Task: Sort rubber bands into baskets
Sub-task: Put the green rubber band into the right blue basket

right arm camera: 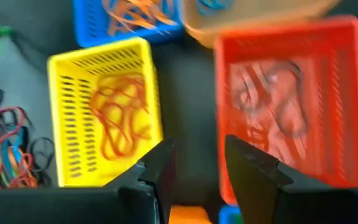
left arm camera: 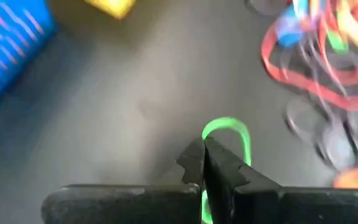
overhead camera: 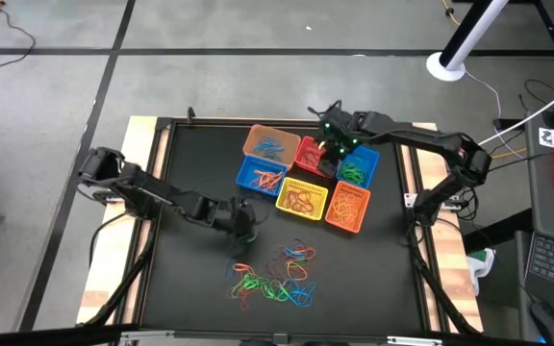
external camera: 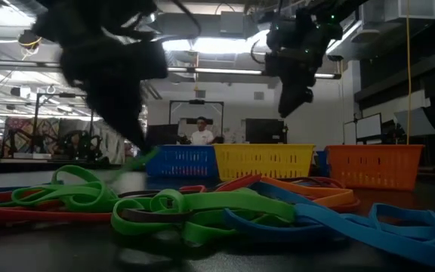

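**Left gripper pinches a green band; right gripper hangs over the baskets**

The left gripper has its two dark fingers pressed together on a thin green rubber band, above the black table mat, between the blue perforated plastic basket and the loose pile of coloured rubber bands. The right gripper has its fingers spread and holds nothing, above the gap between the yellow perforated plastic basket and the red perforated plastic basket.
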